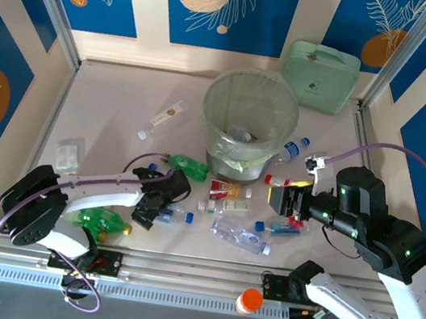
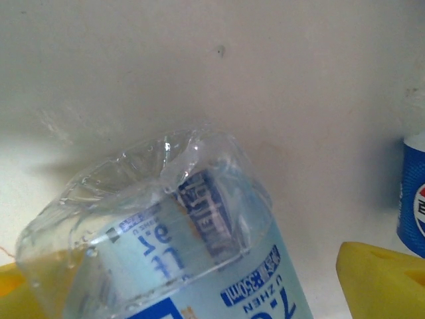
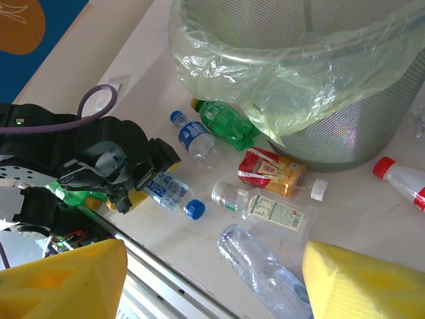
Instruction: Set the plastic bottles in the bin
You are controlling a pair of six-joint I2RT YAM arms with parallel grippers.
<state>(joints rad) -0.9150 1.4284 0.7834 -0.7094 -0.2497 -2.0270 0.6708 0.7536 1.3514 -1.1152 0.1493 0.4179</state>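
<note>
Right now my left hand (image 1: 157,209) sits spread around a clear, blue-capped bottle (image 3: 174,195) lying on the worktop (image 1: 107,109). My right hand (image 3: 216,282) hangs spread and empty above other bottles (image 3: 272,209) beside the bin (image 1: 213,119).

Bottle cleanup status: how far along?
Done: one clear bottle already lies in the bin. In hand: left gripper open around a clear blue-capped bottle, not lifted. Left: roughly a dozen loose bottles on the table; right gripper open, empty.
</note>
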